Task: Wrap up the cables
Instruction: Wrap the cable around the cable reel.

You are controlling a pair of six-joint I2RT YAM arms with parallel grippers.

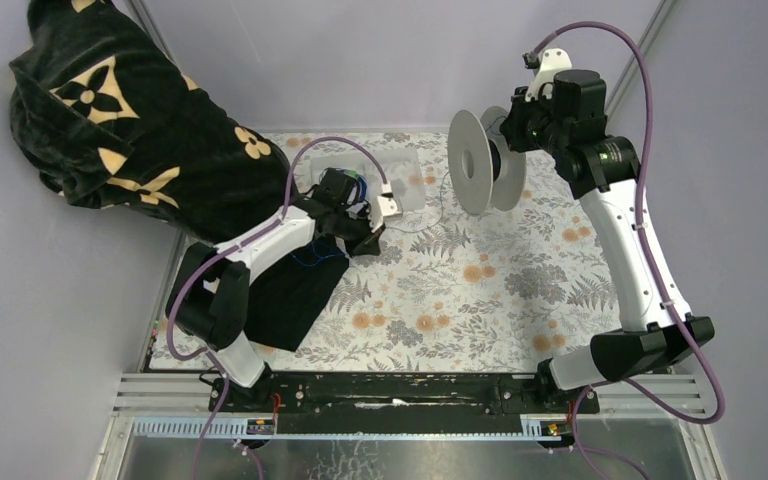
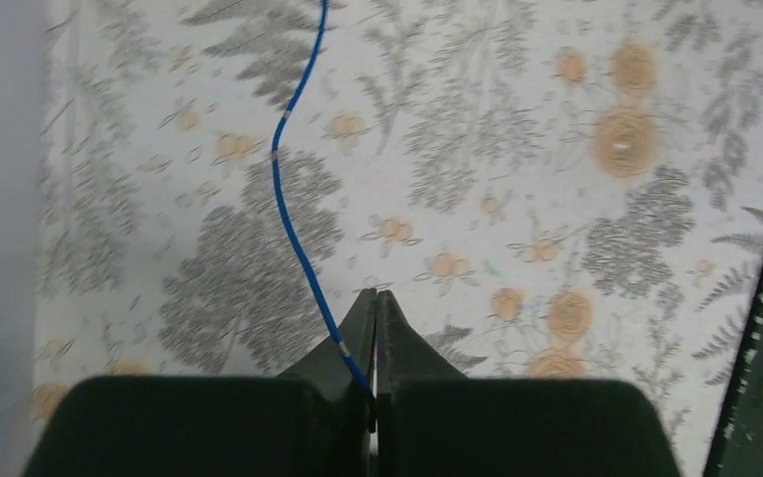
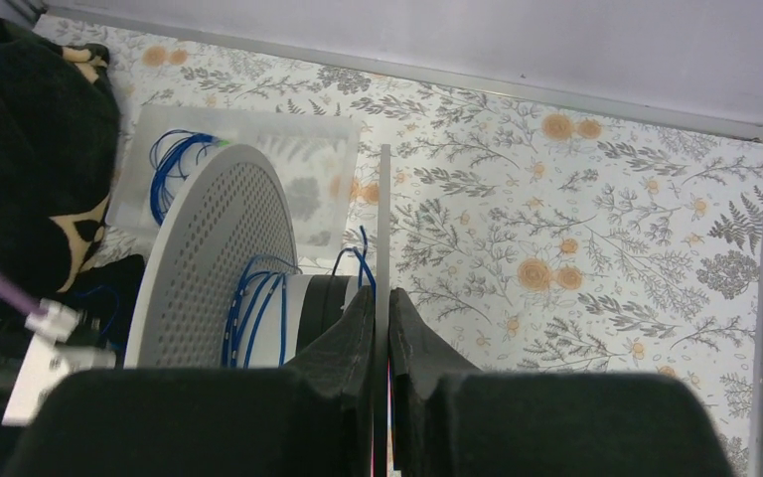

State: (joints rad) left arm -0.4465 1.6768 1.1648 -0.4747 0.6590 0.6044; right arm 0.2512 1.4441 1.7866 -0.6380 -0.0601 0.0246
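A thin blue cable (image 2: 288, 199) runs across the floral cloth and ends between the fingers of my left gripper (image 2: 376, 298), which is shut on it. From above, the left gripper (image 1: 370, 238) hovers left of centre beside a clear tray. A white spool (image 1: 480, 160) with perforated flanges is held upright above the table. My right gripper (image 3: 384, 298) is shut on the thin edge of one spool flange (image 3: 384, 219). Several turns of blue cable (image 3: 253, 318) lie round the spool's core. More blue cable loops (image 3: 174, 164) rest in the clear tray.
The clear plastic tray (image 1: 405, 170) lies at the back middle of the floral tablecloth (image 1: 480, 290). A black patterned garment (image 1: 110, 120) is heaped at the back left. A black cloth (image 1: 290, 290) lies under the left arm. Grey walls close in the sides.
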